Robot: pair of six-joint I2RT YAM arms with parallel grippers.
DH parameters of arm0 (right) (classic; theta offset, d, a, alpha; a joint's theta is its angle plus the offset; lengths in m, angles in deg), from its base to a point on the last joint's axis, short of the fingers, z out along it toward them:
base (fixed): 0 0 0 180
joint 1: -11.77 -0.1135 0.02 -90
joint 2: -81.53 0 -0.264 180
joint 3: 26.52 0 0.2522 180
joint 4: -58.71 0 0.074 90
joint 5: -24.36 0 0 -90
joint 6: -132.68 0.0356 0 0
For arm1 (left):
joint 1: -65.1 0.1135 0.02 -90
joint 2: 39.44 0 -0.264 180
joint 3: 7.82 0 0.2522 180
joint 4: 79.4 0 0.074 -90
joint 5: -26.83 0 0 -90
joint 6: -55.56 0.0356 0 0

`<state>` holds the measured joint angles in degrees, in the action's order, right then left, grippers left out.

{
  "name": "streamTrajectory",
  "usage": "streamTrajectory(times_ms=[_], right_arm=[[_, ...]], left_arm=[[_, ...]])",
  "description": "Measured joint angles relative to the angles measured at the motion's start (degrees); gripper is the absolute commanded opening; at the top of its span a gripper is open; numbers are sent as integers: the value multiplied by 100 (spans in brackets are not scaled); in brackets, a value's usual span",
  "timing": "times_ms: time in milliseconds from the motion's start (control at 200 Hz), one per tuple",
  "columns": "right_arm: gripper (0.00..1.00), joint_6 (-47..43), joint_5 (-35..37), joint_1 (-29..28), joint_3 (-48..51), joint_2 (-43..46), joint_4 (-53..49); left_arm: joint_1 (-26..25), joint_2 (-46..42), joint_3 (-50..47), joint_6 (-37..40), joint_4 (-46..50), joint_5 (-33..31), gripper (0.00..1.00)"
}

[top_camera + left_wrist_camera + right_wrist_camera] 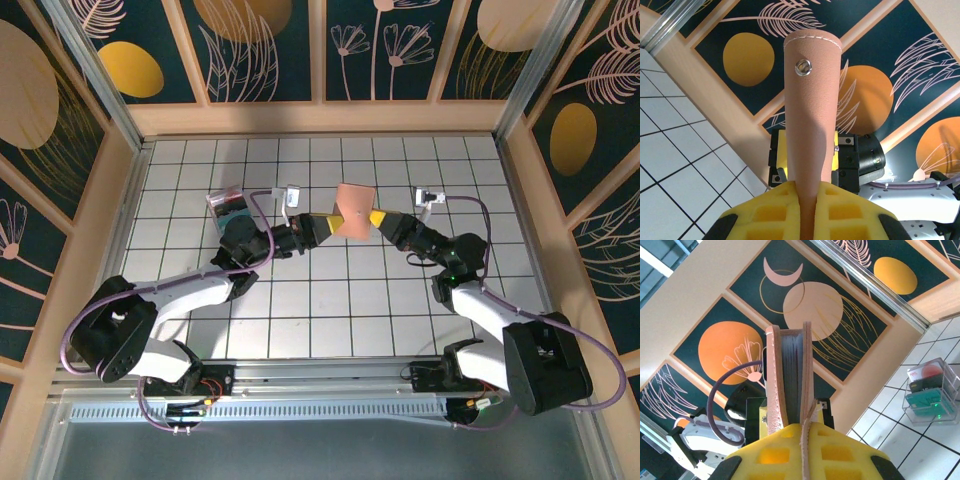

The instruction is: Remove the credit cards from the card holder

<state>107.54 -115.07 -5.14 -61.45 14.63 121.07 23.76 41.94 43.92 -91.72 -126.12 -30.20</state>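
The tan-brown card holder (353,210) hangs in the air over the middle of the table, held from both sides. My left gripper (330,228) is shut on its folded edge. In the left wrist view the card holder (812,100) rises between the yellow pads of the left gripper (809,192), a metal snap near its top. My right gripper (378,220) is shut on a thin leather flap of the card holder (774,380). In the right wrist view the right gripper (806,429) pinches that strip, and grey-blue inner pockets (792,375) show between the leather sides. The credit cards are hidden.
A clear plastic box (228,205) with teal and red contents lies on the white tiled table behind the left arm. The same clear plastic box (930,392) shows in the right wrist view. Wooden walls with painted panels enclose the table.
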Motion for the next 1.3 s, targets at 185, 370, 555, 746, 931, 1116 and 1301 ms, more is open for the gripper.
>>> streamTrajectory(times_ms=[185, 370, 555, 746, 931, 1116, 1301], right_arm=[[0, -369, -101, -166, -55, 245, -782], [0, -1261, 57, -378, -470, 787, -2691], [0, -1910, 476, -470, -796, 1147, -4087], [0, -2286, 1012, -538, -992, 1276, -5169], [0, -2542, 1469, -719, -1294, 1276, -5914], [0, -2774, 2074, -977, -1740, 1274, -6747], [0, -2975, 2763, -1226, -2227, 1241, -7530]], left_arm=[[-68, 33, 59, 0, 212, 2, 56], [-142, 157, 240, 61, 319, 50, 65], [-142, 289, 396, 199, 472, 92, 99], [-142, 289, 415, 330, 691, 103, 99], [-142, 345, 562, 570, 1172, 0, 99], [-142, 501, 610, 737, 1453, -87, 99], [-142, 730, 730, 798, 1582, -120, 99]])
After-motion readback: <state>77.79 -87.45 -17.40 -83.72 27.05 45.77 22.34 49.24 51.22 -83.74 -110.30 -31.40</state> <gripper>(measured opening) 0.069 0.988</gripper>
